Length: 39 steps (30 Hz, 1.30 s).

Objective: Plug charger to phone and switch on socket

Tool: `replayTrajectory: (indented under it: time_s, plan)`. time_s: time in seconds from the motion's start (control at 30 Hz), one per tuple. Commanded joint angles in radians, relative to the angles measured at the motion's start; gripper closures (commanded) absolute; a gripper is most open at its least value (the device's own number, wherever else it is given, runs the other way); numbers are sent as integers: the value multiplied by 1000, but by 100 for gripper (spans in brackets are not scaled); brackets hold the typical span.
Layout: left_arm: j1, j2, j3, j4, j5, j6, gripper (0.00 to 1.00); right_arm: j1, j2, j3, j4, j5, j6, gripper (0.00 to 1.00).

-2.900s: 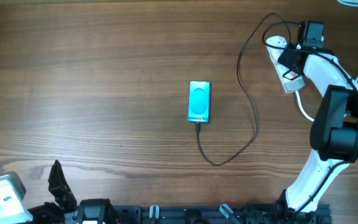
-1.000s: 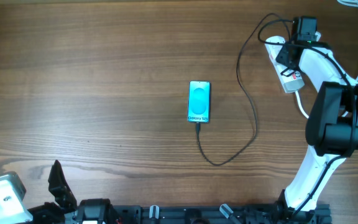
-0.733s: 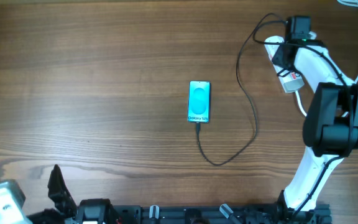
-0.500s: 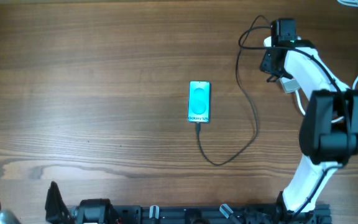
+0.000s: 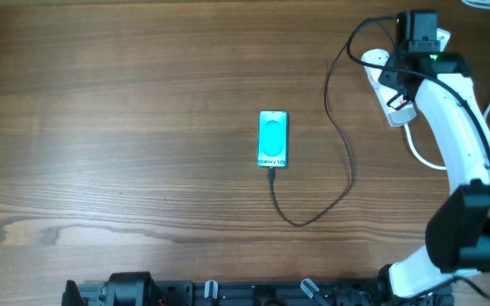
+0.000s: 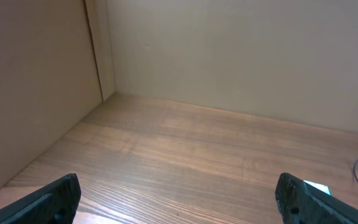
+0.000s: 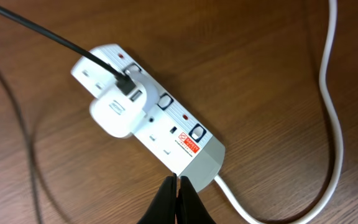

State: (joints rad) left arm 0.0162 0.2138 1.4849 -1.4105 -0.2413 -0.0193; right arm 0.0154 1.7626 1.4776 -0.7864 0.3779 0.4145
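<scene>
Lying on the brown wood-grain table (image 5: 126, 110), the white oblong power strip (image 7: 151, 124) sits below the right gripper (image 7: 176, 186), pinched together empty; the left gripper (image 6: 178, 186) gapes empty toward beige walls (image 6: 241, 56).

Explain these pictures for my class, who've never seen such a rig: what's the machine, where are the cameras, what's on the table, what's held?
Two robot arms stand at a table. One picture looks down from above; the others come from a camera on each wrist. On the table lie a phone with a cyan screen and a black charger cable running from its lower edge to a white adapter on a power strip. The right fingers are shut well above the strip, holding nothing; the left fingers are open.
</scene>
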Motion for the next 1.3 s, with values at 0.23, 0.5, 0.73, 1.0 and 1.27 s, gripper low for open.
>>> replayTrajectory:
  time_s: [0.23,0.5,0.73,1.0,1.27]
  plan:
    - [7,-8,-194,164,106,10,0,-2,-599,3,-75,-54,-48,96]
    - [8,-7,-579,738,331,8,0,-2,-939,3,-155,-111,-50,95]
    - [7,-7,-829,853,340,8,0,-2,-1065,3,-195,-204,-72,95]
    - [8,-7,-863,652,349,8,0,-2,-1085,3,-278,-225,-71,79]
    - [8,-6,-864,343,349,11,0,-2,-1085,3,-342,-465,-71,0]
